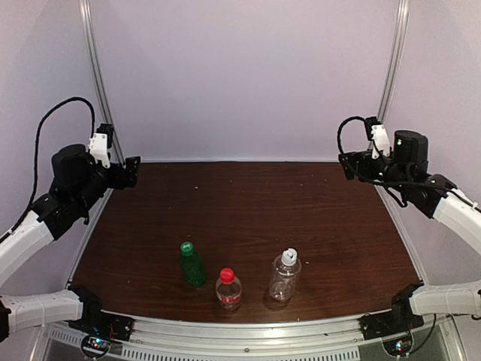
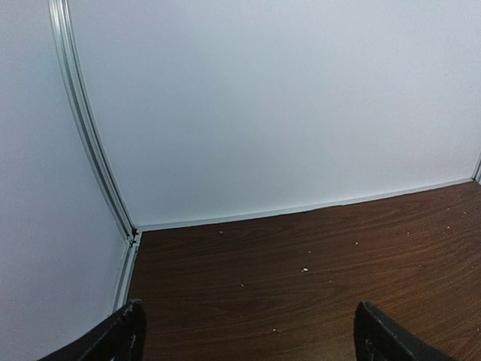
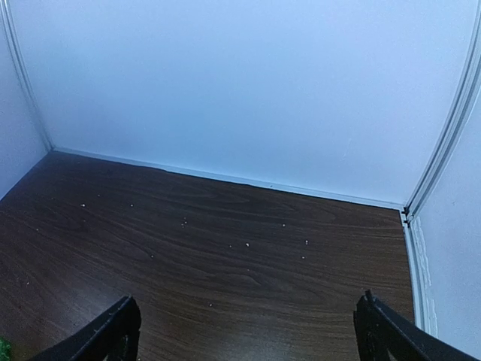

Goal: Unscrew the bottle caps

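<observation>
Red-label bottle (image 1: 228, 292): short, clear, upright, red cap (image 1: 227, 274) on its neck. Used as ref pt for all below

Green bottle (image 1: 192, 267): slim, upright, just L of red-label bottle and a touch farther back, not touching it. Green cap (image 1: 186, 247) on top

Ribbed bottle (image 1: 284, 280): larger, clear, upright, to R of red-label bottle, near but apart; gap wider than on the green side. White-grey cap (image 1: 289, 256) on top

All 3 form a loose row on the table (image 1: 255, 203), dark wood-grain. Red-label bottle sits nearest the front edge of the three

L gripper (image 1: 133, 171): well apart from red-label bottle, far back-L of it, raised above the tabletop close to the L wall, holding nothing. L wrist view: black fingers (image 2: 120, 338) at the two bottom corners, wood surface showing between them, so jaws wide

R gripper (image 1: 347, 167): far back-R of red-label bottle, raised, approx mirror of L, holding nothing. R wrist view: fingers (image 3: 116, 335) likewise at the bottom corners, jaws wide

Pale specks (image 3: 246, 244) scattered on the wood, well behind red-label bottle. Tiny green sliver at bottom-L corner of R wrist view, too small to ID
</observation>
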Motion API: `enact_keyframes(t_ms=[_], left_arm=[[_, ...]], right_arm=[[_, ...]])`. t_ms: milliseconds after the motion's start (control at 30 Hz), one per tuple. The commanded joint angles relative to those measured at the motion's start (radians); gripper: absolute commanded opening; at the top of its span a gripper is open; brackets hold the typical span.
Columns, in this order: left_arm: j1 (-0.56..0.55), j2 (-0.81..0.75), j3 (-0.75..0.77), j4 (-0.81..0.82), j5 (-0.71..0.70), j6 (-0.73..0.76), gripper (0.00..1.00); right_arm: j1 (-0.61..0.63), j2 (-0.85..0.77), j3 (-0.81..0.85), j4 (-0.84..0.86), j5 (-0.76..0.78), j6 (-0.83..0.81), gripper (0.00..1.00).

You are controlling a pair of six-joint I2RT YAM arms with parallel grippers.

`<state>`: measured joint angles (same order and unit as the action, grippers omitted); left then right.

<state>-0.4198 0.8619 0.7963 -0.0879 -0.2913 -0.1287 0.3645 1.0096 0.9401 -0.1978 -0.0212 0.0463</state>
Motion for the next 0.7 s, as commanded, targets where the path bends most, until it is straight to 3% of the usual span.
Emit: enact_keyframes(t_ms=[0,433,667], left_arm=[[-0.010,0.023,-0.003,0.015,0.013,0.004,0.98],[-0.013,0.063,0.017,0.010,0.071,0.000,0.98],[-0.057,0.082,0.110,-0.131,0.107,0.054,0.98]], right_arm=[[0.008,0.001,0.015,-0.016,-0.018,-0.009,1.00],[0.008,0.039,0.072,-0.071,0.011,-0.004,1.00],[0.008,0.075,0.136,-0.138,0.003,0.007,1.00]])
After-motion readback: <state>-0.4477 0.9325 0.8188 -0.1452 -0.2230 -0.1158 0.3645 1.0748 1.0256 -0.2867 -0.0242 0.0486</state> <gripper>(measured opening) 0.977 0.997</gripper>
